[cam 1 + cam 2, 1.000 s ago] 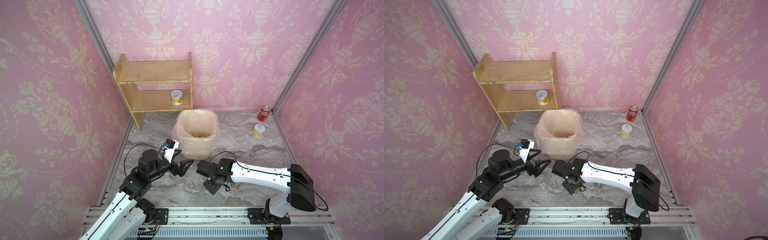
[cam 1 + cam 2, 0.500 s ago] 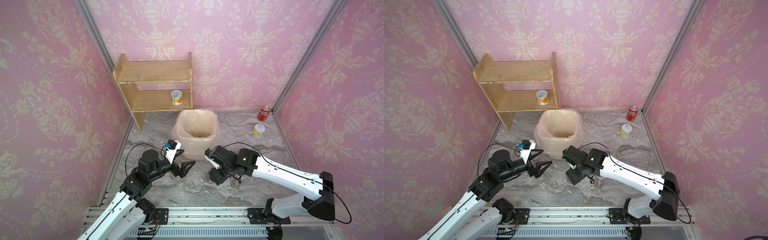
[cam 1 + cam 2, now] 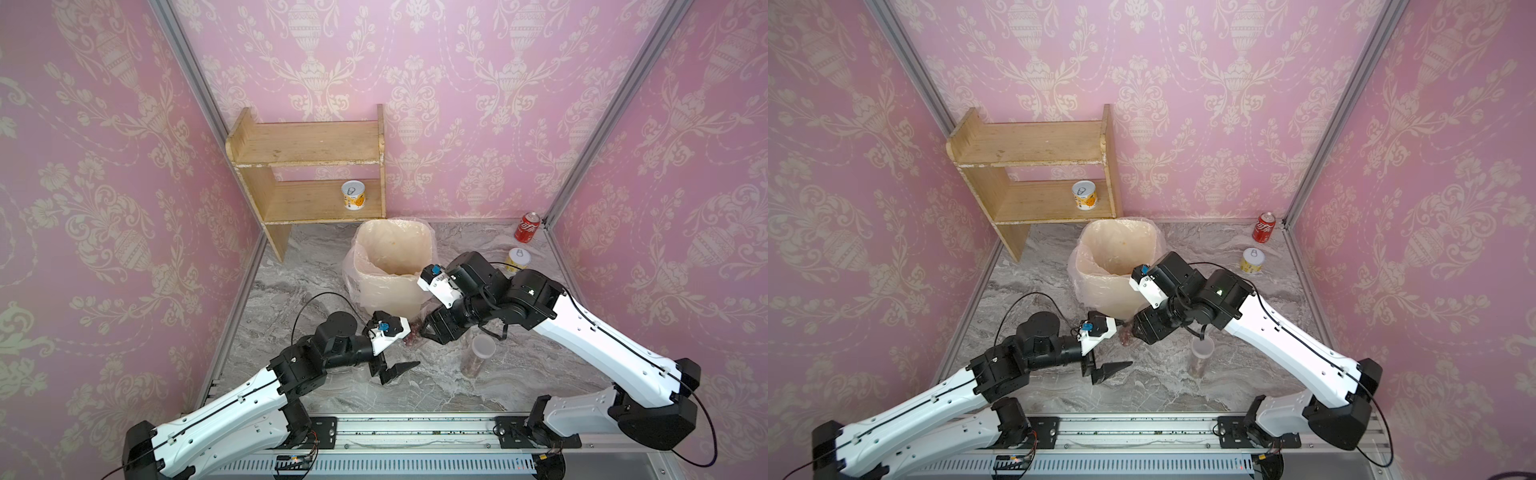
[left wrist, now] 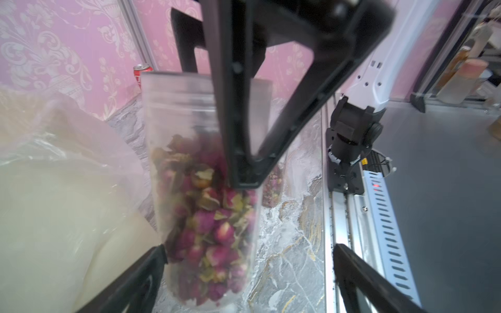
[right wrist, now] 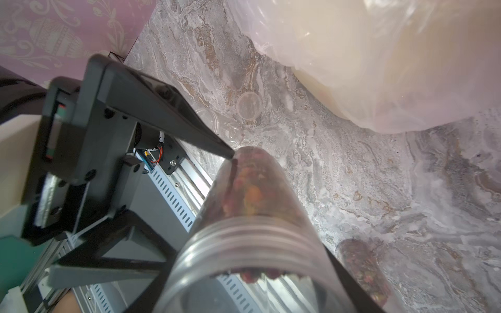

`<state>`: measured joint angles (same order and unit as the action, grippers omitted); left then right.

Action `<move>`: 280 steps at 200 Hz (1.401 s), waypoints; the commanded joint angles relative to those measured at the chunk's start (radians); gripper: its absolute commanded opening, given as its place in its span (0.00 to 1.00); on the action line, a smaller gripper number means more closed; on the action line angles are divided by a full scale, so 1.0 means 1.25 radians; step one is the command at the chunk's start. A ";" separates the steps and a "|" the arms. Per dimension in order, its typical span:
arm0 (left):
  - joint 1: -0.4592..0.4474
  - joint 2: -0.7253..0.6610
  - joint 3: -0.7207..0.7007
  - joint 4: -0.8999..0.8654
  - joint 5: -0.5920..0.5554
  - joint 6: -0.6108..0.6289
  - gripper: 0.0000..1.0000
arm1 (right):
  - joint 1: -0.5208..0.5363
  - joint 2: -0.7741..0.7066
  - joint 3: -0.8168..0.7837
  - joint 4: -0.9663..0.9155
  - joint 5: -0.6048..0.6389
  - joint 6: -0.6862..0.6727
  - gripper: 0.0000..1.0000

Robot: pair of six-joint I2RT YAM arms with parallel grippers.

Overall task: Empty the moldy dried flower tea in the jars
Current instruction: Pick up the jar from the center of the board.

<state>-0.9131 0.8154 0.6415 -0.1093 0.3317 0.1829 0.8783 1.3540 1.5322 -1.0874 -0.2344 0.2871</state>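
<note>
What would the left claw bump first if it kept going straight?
Probably the jar of dried buds in the right gripper, just ahead of the open left gripper; depth is unclear.

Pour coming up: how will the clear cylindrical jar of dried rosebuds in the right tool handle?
Clear cylindrical jar: probably light, partly filled. Smooth wall, so it may slip when tilted. Mouth looks uncapped; dried rosebuds would likely spill.
</note>
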 commanded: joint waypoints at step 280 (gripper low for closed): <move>-0.006 0.025 -0.082 0.145 -0.188 0.151 0.36 | -0.073 -0.120 -0.001 0.065 -0.064 0.083 0.87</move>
<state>-0.9150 0.8677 0.5430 0.0475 0.1463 0.3309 0.8101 1.2659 1.5417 -1.0412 -0.2813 0.3435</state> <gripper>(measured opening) 0.655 0.867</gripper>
